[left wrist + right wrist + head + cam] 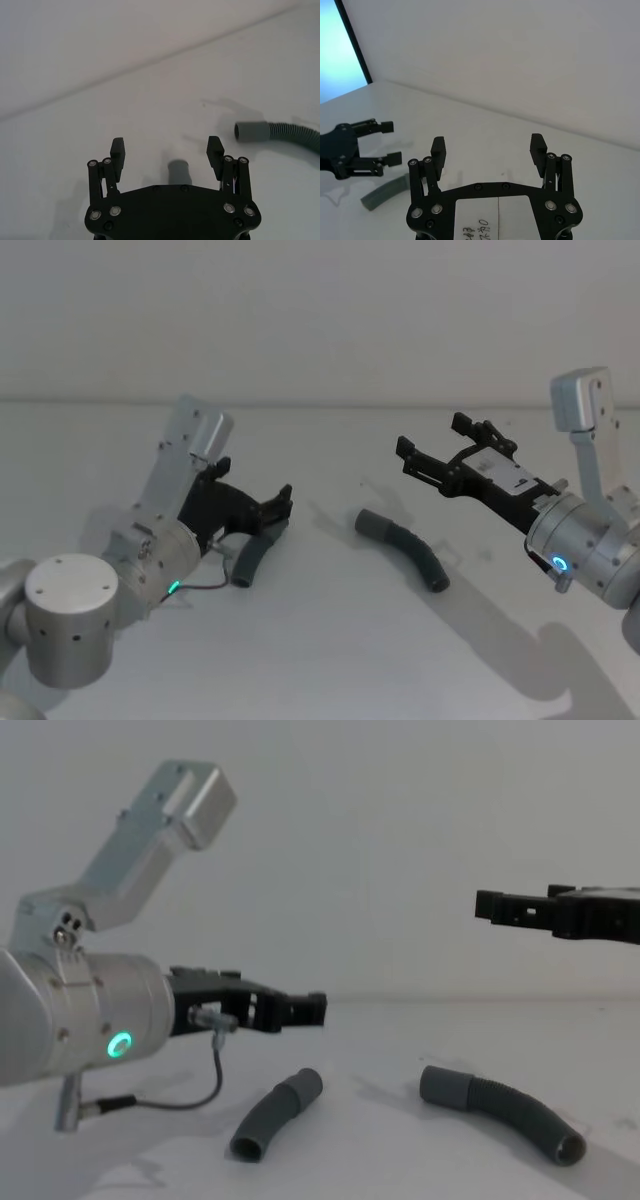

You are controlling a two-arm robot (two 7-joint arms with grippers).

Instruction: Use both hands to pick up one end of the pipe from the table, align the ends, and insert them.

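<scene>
The pipe lies in two dark grey corrugated pieces on the white table (330, 660). The shorter piece (250, 560) (275, 1113) is on the left. My left gripper (283, 510) (166, 146) (300, 1005) hovers open just above it, with its smooth end cuff (179, 172) showing between and below the fingers. The longer piece (405, 548) (505, 1110) curves at centre right, and its cuff (251, 131) points toward the shorter one. My right gripper (432, 437) (488, 145) (500, 907) is open and empty, raised well above the table beyond the longer piece.
A thin black cable (195, 1095) loops from the left arm to the base of its gripper. The pale wall (320, 310) rises behind the table's far edge. A bright window strip (340, 45) shows in the right wrist view.
</scene>
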